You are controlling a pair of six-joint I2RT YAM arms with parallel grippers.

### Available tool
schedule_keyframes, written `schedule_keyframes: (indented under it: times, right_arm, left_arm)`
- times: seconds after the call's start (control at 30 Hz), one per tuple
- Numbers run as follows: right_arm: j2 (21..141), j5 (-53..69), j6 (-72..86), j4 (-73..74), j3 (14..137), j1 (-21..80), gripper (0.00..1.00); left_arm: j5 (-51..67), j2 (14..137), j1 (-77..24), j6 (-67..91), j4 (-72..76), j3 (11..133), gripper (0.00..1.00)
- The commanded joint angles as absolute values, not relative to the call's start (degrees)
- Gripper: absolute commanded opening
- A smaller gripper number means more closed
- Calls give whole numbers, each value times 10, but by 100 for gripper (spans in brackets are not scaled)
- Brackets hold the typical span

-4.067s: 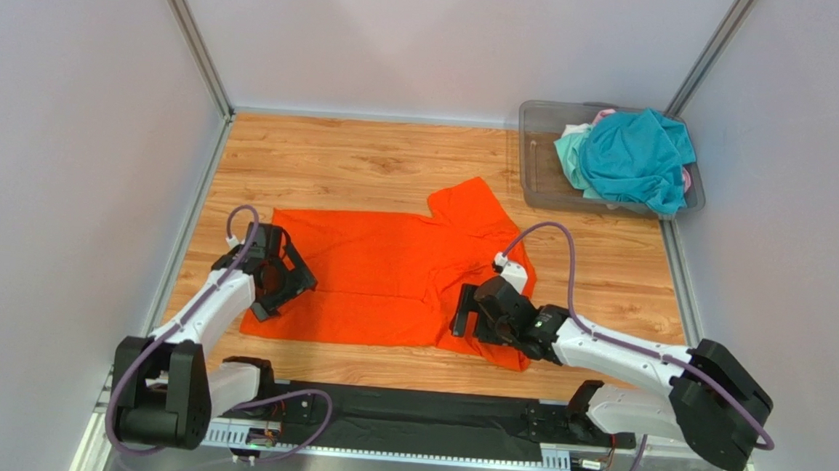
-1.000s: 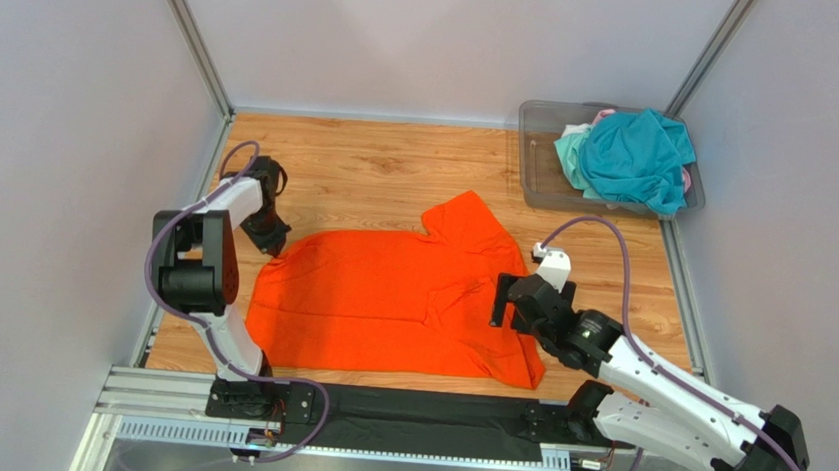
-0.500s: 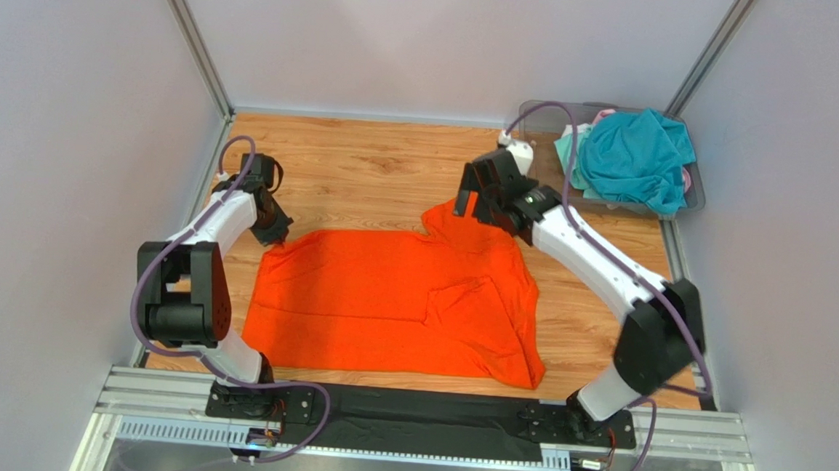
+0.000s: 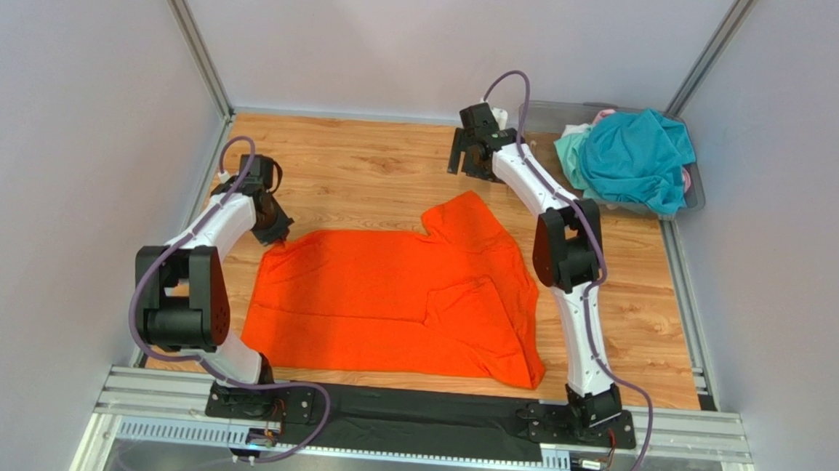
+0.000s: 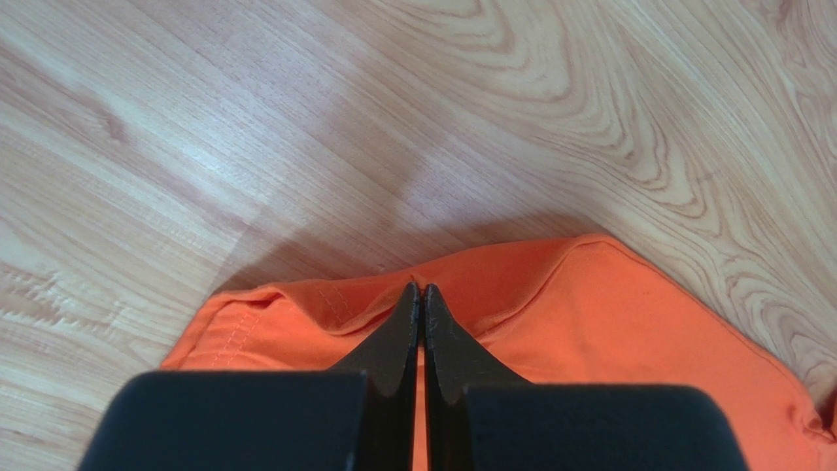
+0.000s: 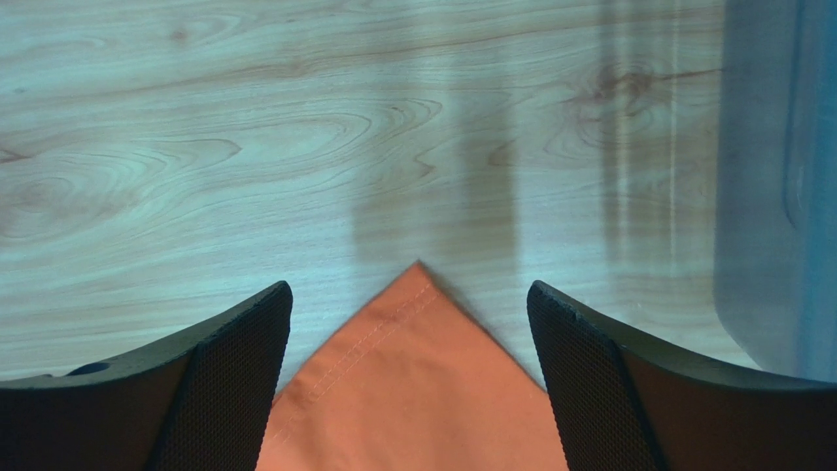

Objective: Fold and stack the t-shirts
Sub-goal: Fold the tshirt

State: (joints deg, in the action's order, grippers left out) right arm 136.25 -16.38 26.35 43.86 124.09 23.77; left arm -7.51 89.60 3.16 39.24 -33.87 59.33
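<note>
My left gripper pinches the corner hem of the orange t-shirt. My right gripper is spread wide above the sleeve tip, empty. Risk: pulling one-sided, the hem slips or the cloth skews.

Top view looks down from high at the rear over the whole desk; left wrist view peers close past the left pincer, right wrist past the right pincer; all share the orange shirt.

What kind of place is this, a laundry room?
Probably a robot test booth, not a laundry: two arms bolted to a metal rail, a wooden table walled by plain grey panels, and an orange t-shirt spread near a bin of more shirts.
</note>
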Motion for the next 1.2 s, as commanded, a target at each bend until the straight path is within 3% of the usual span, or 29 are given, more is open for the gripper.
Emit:
schedule_keyframes:
  times: [0.0,0.27,0.43,0.53,0.73,0.87,1.0,1.07,1.17]
  right_arm:
    - [1399,-169,215,461,1302,244,88]
    - [1442,-180,197,464,1295,241,77]
    - [1453,-163,200,466,1293,241,63]
    - [1448,-158,202,476,1288,241,48]
    - [1413,-150,214,474,1234,243,45]
    - [1404,-153,218,470,1215,248,33]
    - [1396,-150,220,468,1209,247,6]
    - [1386,-157,215,462,1209,250,0]
    - [1369,-162,200,455,1207,251,0]
  left_arm:
    - [-62,882,36,382,-324,592,0]
    - [-55,889,38,382,-323,592,0]
    - [-53,890,40,379,-323,594,0]
    - [-54,891,41,379,-324,594,0]
    - [-47,893,43,379,-324,595,0]
    - [-46,892,43,379,-324,594,0]
    - [-48,889,43,377,-324,593,0]
    - [-45,889,44,377,-325,593,0]
    - [-40,884,45,375,-324,593,0]
